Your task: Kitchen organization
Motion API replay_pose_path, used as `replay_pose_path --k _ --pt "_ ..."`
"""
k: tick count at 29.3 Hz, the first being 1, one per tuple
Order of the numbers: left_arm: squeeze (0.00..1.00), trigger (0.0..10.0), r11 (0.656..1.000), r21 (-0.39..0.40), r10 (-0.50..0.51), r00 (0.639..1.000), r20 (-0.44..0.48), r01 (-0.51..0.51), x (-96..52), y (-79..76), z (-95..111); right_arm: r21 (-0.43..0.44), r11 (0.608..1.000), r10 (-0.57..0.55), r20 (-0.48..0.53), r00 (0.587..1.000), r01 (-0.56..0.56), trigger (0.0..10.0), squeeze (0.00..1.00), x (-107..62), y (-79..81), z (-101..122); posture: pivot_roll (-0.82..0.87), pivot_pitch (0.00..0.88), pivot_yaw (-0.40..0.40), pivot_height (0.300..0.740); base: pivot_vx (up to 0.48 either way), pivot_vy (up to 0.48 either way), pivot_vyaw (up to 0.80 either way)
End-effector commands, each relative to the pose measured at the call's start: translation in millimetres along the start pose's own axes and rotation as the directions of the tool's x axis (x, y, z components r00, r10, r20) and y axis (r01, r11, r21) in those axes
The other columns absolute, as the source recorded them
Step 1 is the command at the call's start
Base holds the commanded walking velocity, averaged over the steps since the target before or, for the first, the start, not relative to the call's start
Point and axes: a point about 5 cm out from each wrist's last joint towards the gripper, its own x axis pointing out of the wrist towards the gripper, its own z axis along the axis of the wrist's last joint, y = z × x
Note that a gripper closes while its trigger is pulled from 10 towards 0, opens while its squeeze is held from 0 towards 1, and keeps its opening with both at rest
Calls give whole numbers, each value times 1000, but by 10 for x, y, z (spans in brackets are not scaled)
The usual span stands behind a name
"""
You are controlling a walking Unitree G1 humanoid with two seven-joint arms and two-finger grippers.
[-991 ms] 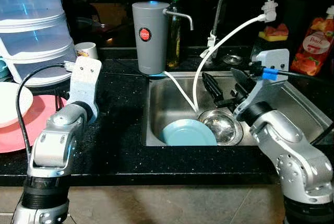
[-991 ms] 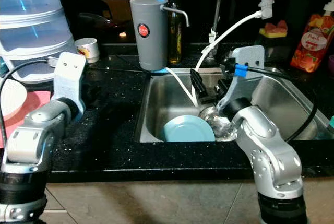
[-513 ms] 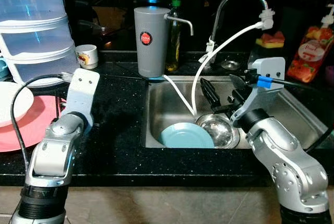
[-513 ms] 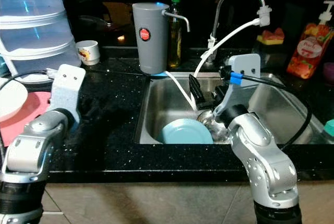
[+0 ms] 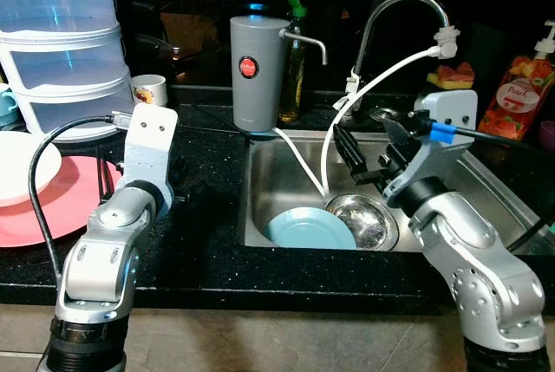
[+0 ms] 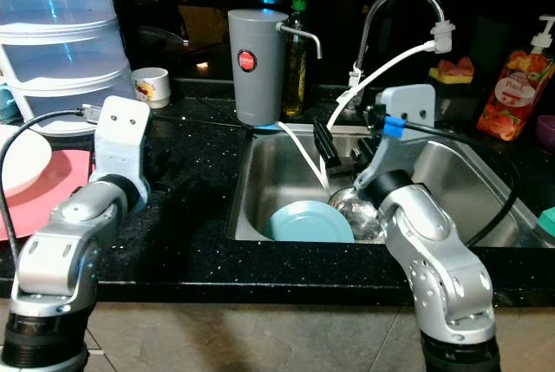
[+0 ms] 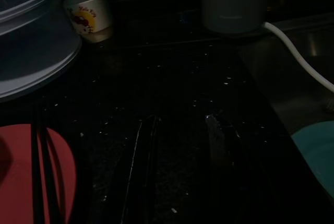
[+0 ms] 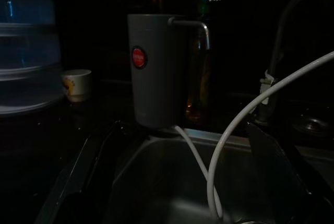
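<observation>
1. A light blue plate (image 5: 310,226) is seen lying flat at the bottom of the steel sink (image 5: 494,179), touching a metal bowl (image 5: 364,218) on its right; both are untouched.
2. The right gripper (image 5: 375,148) is held above the sink, over the bowl, with its fingers spread wide and nothing between them.
3. The step in hand is judged to be the reach into the sink for the dishes.
4. The next move calls for the right gripper to be lowered past the white hose (image 5: 325,142) and closed on a rim.
5. The left gripper (image 7: 177,145) is held low over the black table (image 5: 208,207), beside a pinkish-red plate (image 5: 52,207); whether its fingers are spread cannot be told.
</observation>
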Motion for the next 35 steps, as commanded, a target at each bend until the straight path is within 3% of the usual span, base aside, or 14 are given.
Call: replay_pose_path --k 1,10,15,23,29,32,35 --pt "0 10000 1000 -1 4 1000 7 -4 -17 -20 -4 6 1000 -12 16 1000 11 10000 0 12 -18 19 143 47 -69 740 0 0 0" --pt "0 10000 999 1 39 999 15 -39 -101 28 1 35 999 23 10 1000 -23 10000 0 62 67 -10 169 84 -92 740 0 0 0" --pt "0 10000 999 12 34 999 7 -35 -90 15 -33 41 999 11 18 1000 -12 10000 0 56 60 -17 190 48 -69 740 0 0 0" --pt "0 10000 986 151 66 998 3 -65 -127 108 -53 71 997 15 40 999 -18 10000 0 173 87 -27 225 44 -105 740 0 0 0" --pt "0 10000 950 300 99 995 -9 -91 -191 173 -88 96 995 30 40 999 -34 10000 0 235 142 -77 265 30 -108 740 0 0 0" --pt "0 10000 952 281 134 991 -18 -123 -184 224 -87 100 994 31 38 999 -35 10000 0 239 157 -93 259 35 -110 740 0 0 0" --pt "0 10000 969 189 173 983 -58 -160 -179 278 -124 105 994 33 32 999 -36 10000 0 238 167 -105 237 46 -120 740 0 0 0"
